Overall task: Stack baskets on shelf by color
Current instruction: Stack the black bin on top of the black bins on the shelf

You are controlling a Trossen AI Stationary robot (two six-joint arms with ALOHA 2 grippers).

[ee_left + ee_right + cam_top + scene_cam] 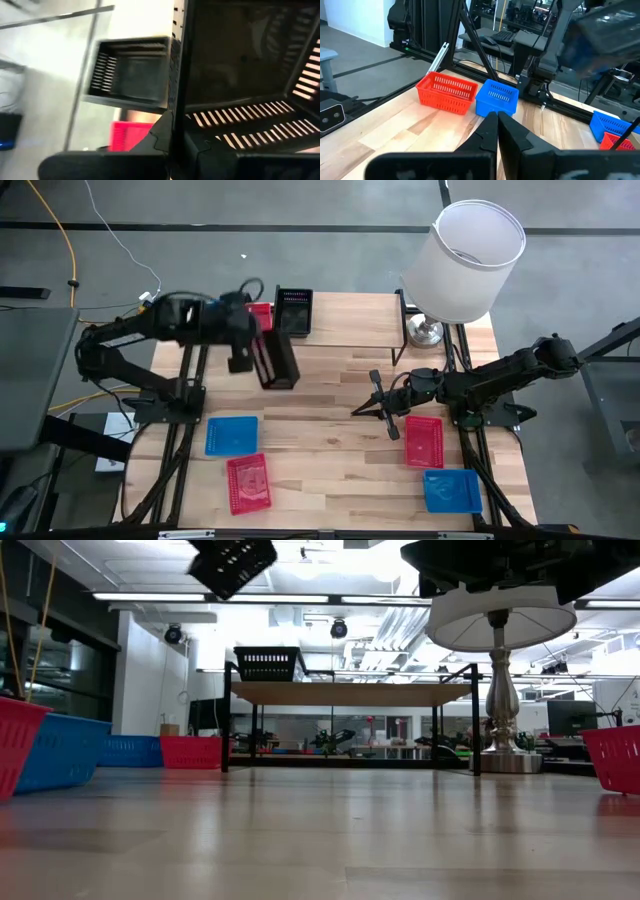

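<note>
Wooden table [330,390], black basket [277,360] in left claw [262,352]

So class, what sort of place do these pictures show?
Probably a robotics lab or workshop: two arms mounted at a wooden table, bare concrete floor with trailing cables, and more benches and equipment in the open-ceilinged room behind.

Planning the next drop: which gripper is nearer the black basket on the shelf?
Left. The left gripper, carrying another black basket, is just before the black basket on the shelf; the right gripper waits mid-table.

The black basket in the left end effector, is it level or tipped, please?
Tipped: the black basket hangs on edge from the left end effector, and the low view shows it tilted above the shelf.
</note>
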